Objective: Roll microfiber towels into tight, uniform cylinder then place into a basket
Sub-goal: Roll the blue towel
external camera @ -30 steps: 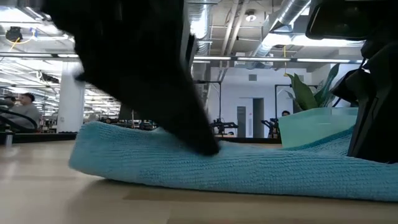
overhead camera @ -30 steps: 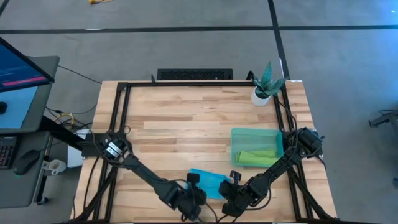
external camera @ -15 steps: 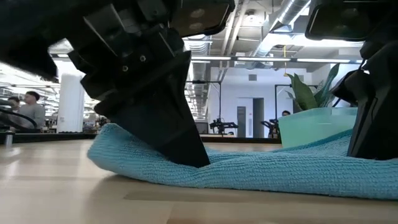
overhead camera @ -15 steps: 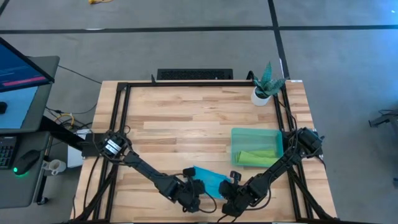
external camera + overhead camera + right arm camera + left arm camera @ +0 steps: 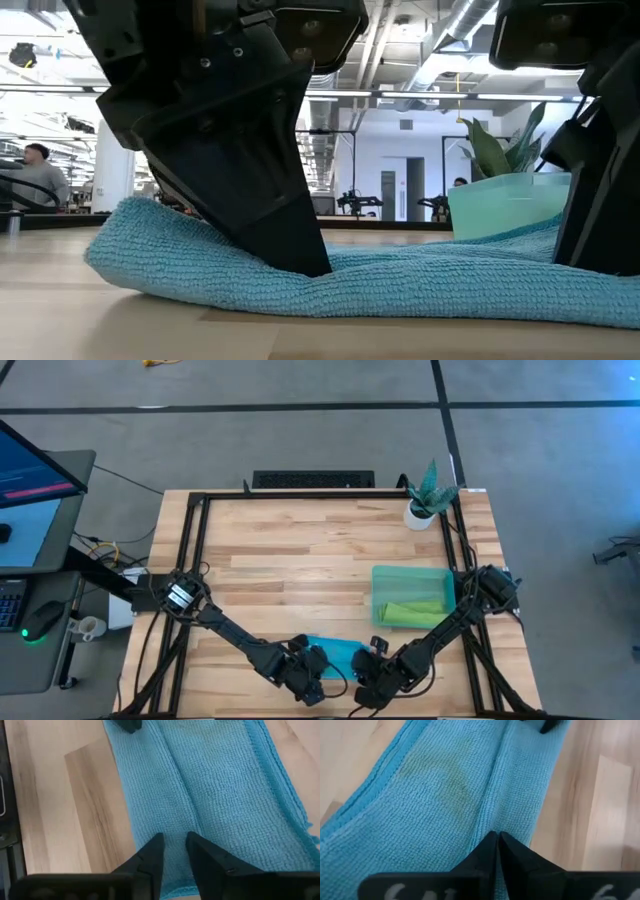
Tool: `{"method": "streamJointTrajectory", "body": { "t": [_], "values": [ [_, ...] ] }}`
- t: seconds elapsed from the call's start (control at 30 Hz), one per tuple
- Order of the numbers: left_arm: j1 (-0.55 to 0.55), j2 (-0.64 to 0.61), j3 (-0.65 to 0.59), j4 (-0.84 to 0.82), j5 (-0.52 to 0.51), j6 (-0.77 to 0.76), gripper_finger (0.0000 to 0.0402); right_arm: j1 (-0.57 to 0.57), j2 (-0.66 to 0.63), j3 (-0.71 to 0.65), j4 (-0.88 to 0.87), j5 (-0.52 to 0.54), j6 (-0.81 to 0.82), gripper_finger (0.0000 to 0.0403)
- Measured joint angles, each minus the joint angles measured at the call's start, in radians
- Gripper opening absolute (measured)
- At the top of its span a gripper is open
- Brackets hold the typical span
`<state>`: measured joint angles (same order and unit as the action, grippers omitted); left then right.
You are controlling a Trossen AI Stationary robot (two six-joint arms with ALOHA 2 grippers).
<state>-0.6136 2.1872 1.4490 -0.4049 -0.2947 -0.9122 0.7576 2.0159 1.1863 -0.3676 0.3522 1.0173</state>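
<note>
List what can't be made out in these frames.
- High view: most of the turquoise towel, covered by both grippers.
- Low view: the basket contents, behind its wall.
- High view: whether the green towel is rolled; too small.
- Left wrist view: any cloth pinched by the left gripper.

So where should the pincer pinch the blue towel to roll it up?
Best at the raised fold running along the turquoise towel, coming straight down from above. The towel lies flat on the table, so only that ridge gives something to pinch. The left pincer and right pincer are already on it.
</note>
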Motion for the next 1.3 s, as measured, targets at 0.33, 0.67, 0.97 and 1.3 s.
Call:
{"method": "streamJointTrajectory", "body": {
  "t": [0.33, 0.67, 0.97, 1.3],
  "values": [
    [-0.002, 0.001, -0.002, 0.020, -0.011, -0.028, 0.0018, 0.038, -0.048, -0.008, -0.063, 0.027, -0.063, 0.0118],
    [-0.002, 0.002, -0.003, 0.027, -0.025, -0.028, 0.0018, 0.147, -0.220, -0.007, -0.287, 0.229, -0.041, 0.0113],
    [0.003, 0.003, -0.005, 0.054, -0.046, -0.030, 0.0018, 0.280, -0.228, -0.002, 0.035, 0.522, -0.457, 0.0113],
    [0.004, 0.003, -0.005, 0.062, -0.055, -0.036, 0.0018, 0.229, -0.123, -0.002, 0.064, 0.405, -0.469, 0.0117]
  ]
}}
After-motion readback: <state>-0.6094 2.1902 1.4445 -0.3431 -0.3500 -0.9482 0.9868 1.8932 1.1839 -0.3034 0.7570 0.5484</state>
